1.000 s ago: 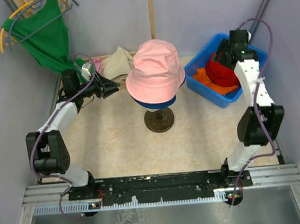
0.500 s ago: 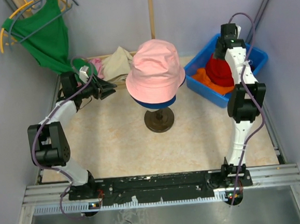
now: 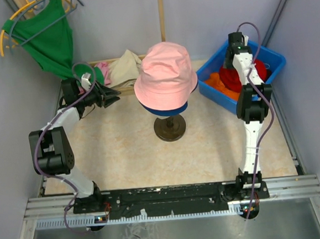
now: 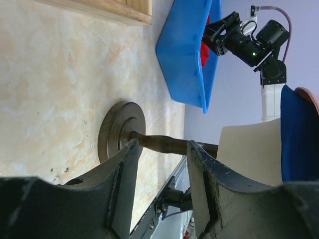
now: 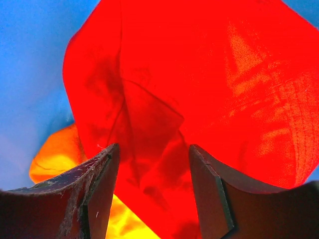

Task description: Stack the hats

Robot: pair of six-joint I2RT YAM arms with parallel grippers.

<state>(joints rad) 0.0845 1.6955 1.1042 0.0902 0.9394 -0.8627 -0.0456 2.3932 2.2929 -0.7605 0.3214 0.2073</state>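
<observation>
Forward, right arm (image 3: 250, 93) outstretched, fingers (image 5: 97, 196) apart over red hat (image 5: 209, 84).

The pink hat (image 3: 165, 77) and red hat (image 5: 199, 74) are made of matt woven cloth. The bin (image 4: 182, 59) is formed of smooth blue plastic, the stand (image 4: 119, 132) of dull dark wood.

My top view overlooks the marbled beige table (image 3: 123, 150); both wrist views share the blue plastic bin (image 4: 184, 64), mine on the right closest.

Bright, even light; soft faint shadows
</observation>
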